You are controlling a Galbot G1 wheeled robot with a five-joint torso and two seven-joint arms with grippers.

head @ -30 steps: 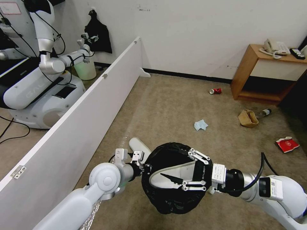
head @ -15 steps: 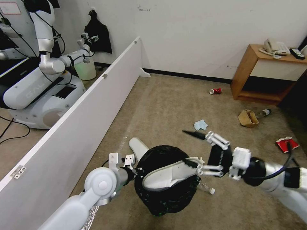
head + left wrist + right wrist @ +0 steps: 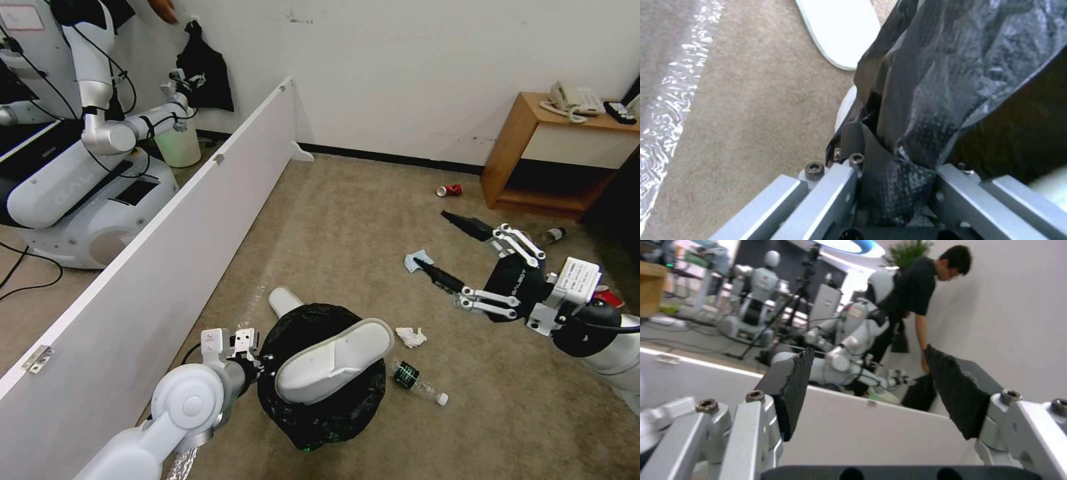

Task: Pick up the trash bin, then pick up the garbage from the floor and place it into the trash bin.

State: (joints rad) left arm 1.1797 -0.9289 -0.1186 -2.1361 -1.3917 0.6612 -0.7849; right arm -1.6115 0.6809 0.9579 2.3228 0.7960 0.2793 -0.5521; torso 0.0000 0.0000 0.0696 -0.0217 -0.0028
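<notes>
1. Low over the carpet (image 3: 347,220), the left gripper (image 3: 257,353) is clamped on the left rim of the trash bin (image 3: 320,413); the left wrist view shows its grey metal fingers (image 3: 831,190) pinching a fold of the black liner.
2. That liner is crinkly, glossy black film over a round bucket.
3. One flat white slipper (image 3: 333,360) lies tilted across the bin's mouth, its toe sticking out past the rim.
4. A second white slipper (image 3: 285,301) lies on the carpet just behind the bin, part hidden by it.
5. Well apart from the bin, the right gripper (image 3: 450,247) hangs over the carpet with its jaws spread wide and nothing between the dark ribbed pads (image 3: 958,391).
6. Beside the bin lie a crumpled white tissue (image 3: 411,337) and a clear plastic bottle (image 3: 419,383), seemingly with a dark label.
7. A light-blue face mask (image 3: 415,259) lies under the right gripper's fingertips.
</notes>
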